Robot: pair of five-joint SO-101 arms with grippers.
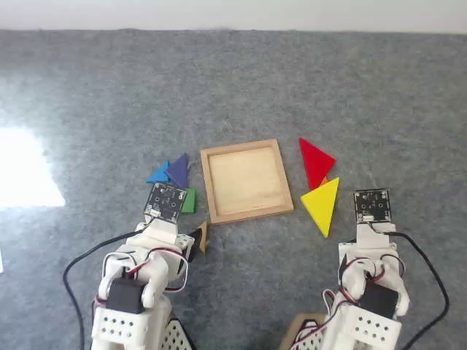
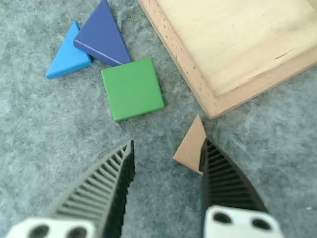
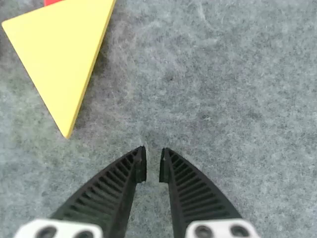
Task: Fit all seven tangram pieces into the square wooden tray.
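I see the square wooden tray [image 1: 246, 181] at the centre of the high view. Left of it lie a light blue triangle [image 1: 157, 175] and a dark blue triangle [image 1: 178, 169], touching, with a green square [image 2: 132, 89] just below them. My left gripper [image 2: 167, 148] stands partly open over the grey felt mat [image 1: 87, 95], and a small tan wooden triangle [image 2: 192, 146] sits against one fingertip, near the tray's lower left corner. Right of the tray sit a red triangle [image 1: 314, 160] and a yellow triangle [image 1: 322, 204]. At lower right, my right gripper [image 3: 152, 166] has its fingers nearly together, holding nothing.
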